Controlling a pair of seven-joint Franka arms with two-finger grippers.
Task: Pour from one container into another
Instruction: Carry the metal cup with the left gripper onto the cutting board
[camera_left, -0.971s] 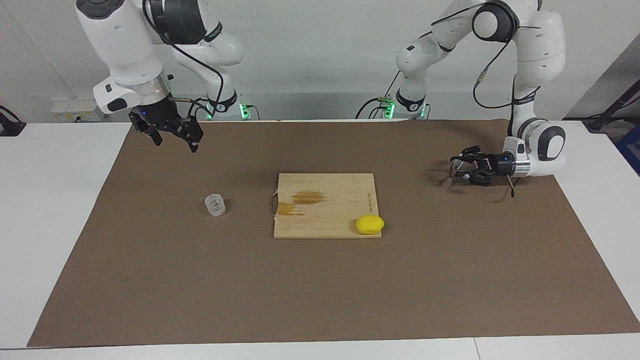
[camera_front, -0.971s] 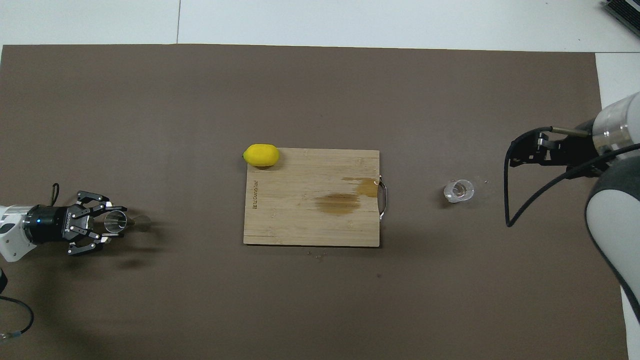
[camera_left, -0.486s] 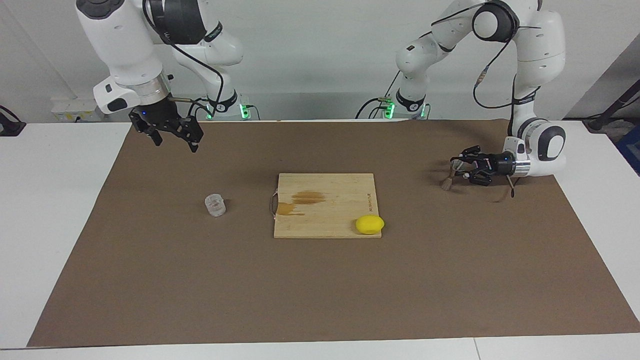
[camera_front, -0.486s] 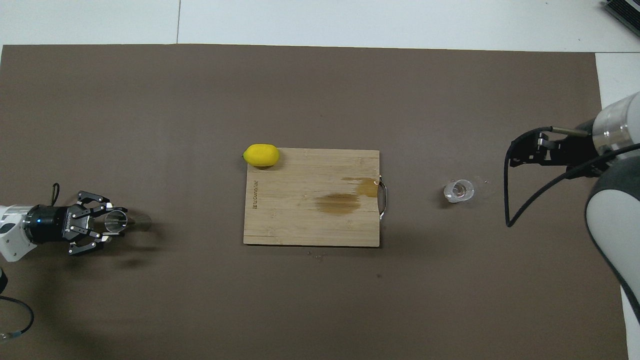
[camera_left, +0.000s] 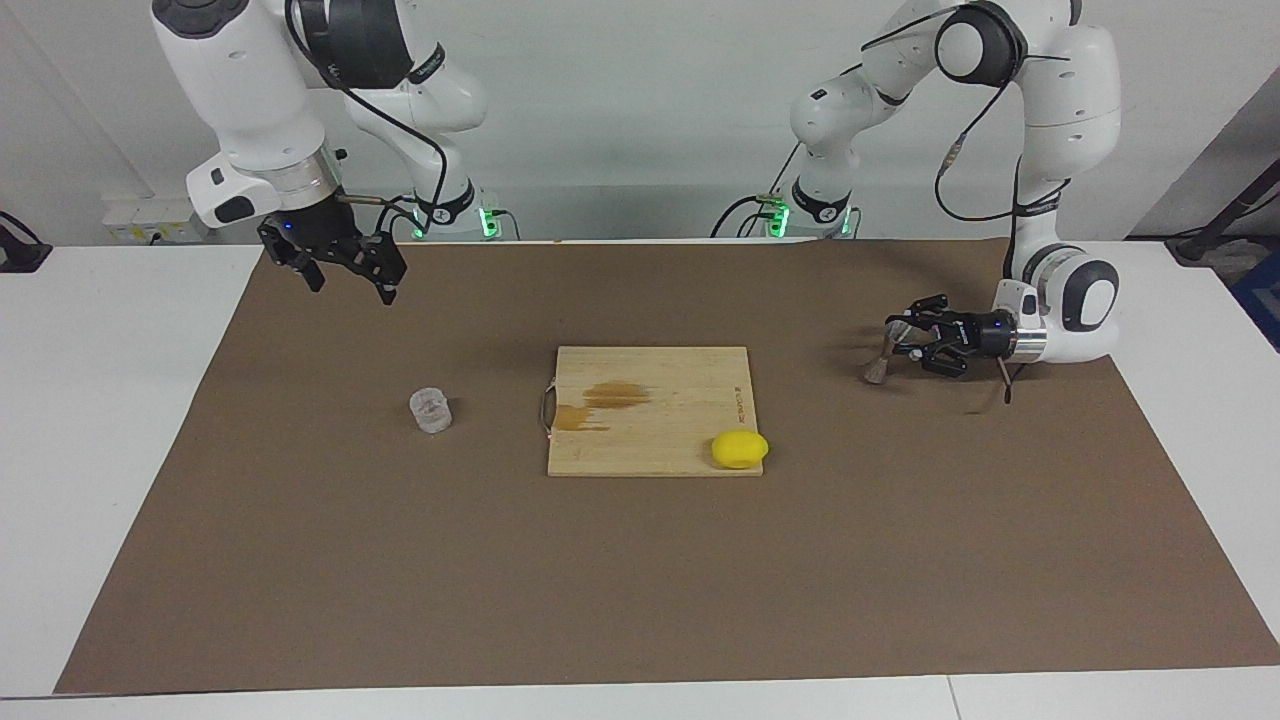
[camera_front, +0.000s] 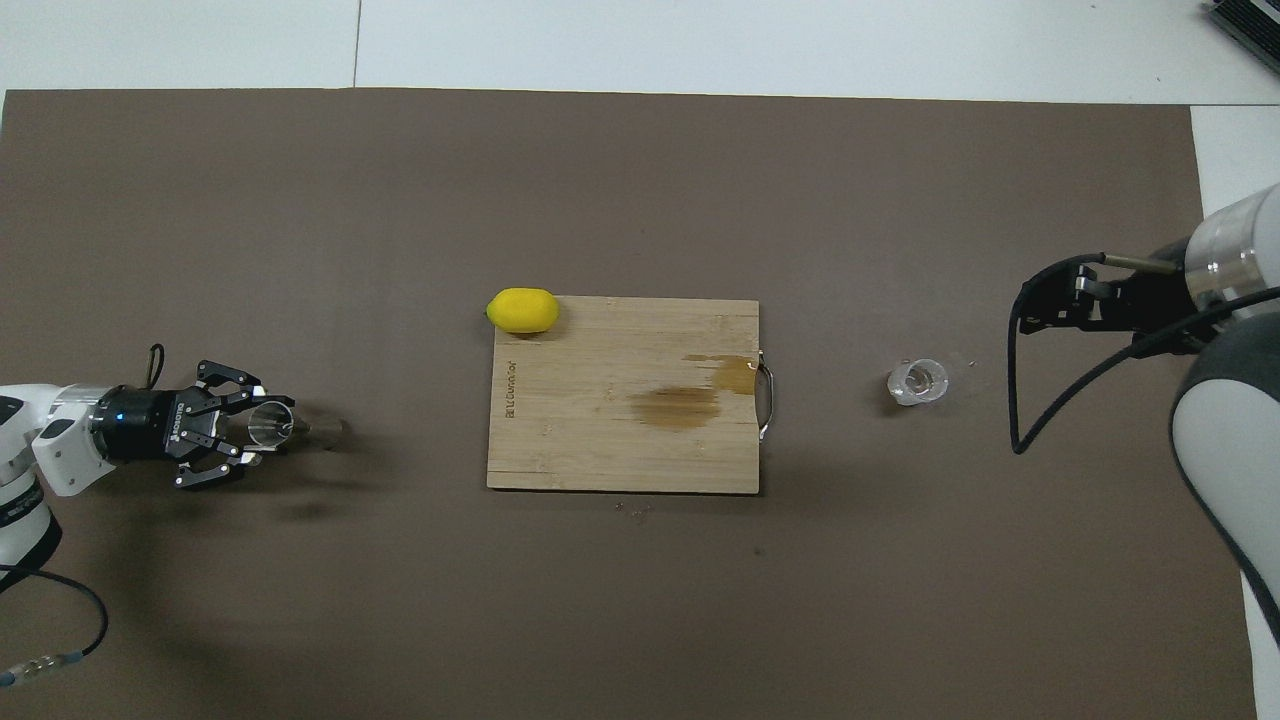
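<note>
Since the earlier frames, our left tool (camera_left: 897, 335) has closed on the metal jigger (camera_left: 878, 362) and carried it, tilted, toward the cutting board (camera_left: 650, 410); it now hangs over the brown mat (camera_left: 640, 580) at the left arm's end of the desk. Our right tool (camera_left: 345, 262) waits wide open above the mat, while the ridged glass tumbler (camera_left: 431, 410) stands beside the board's handle end (toward the right arm). We judge the carry should level the jigger and keep the grip at its waist. A lemon (camera_left: 740, 449) rests at the stained board's corner; white desk (camera_left: 110, 420) borders the mat, a pale wall above.
</note>
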